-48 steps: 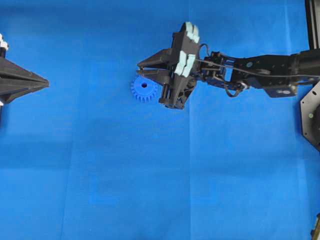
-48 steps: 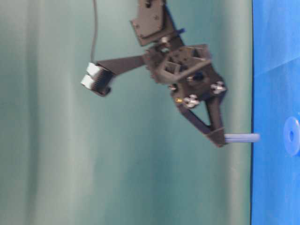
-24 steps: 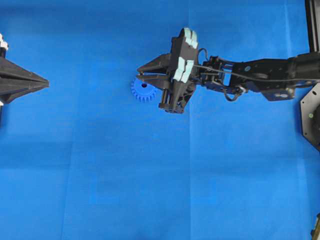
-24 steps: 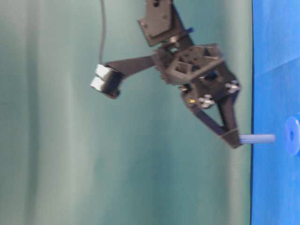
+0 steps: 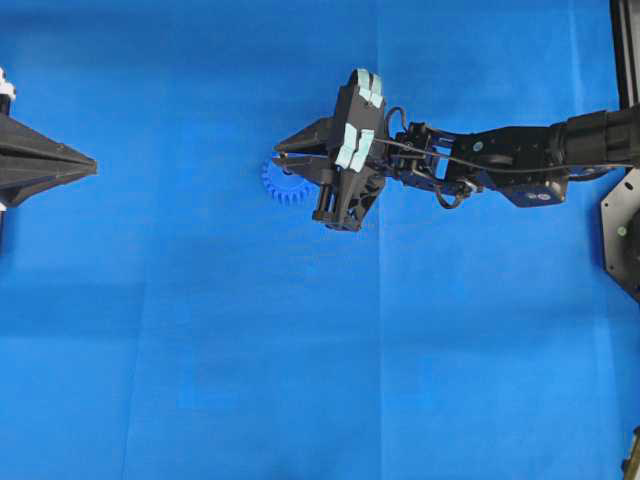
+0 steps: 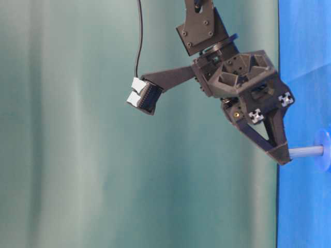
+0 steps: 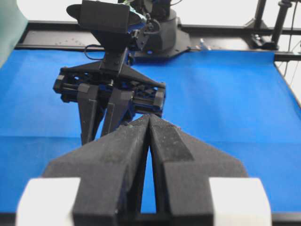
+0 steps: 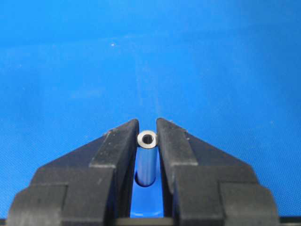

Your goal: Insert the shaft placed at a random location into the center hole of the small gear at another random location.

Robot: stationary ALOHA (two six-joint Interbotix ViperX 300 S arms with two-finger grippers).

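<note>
Right gripper (image 5: 287, 160) is what I'm driving, and from overhead it hangs over the small gear (image 5: 280, 186), which lies on the blue mat (image 5: 200, 350) in the upper half, a little toward the left edge from the middle. My fingers hide only the upper part of the gear, but all except the edge of the center hole, so this view cannot confirm the alignment. The left gripper (image 5: 90, 167) is parked at the mat's left edge, well apart, out of the way.

At table level, the fingers are clamped on the shaft (image 6: 306, 151), gripping one end so that the free length sticks straight out toward the mat. Its far end reaches the gear (image 6: 324, 150) about at the hub; I judge it is at the hole or just entering, though I can't tell how deep.

Left wrist view: the left fingers (image 7: 164, 141) are pressed together, holding nothing, with the right arm working beyond them.

Right wrist view: the shaft (image 8: 146, 139) shows end-on, pinched between both fingers, running away toward the mat. Holding it square like this keeps it from tilting as I press.
</note>
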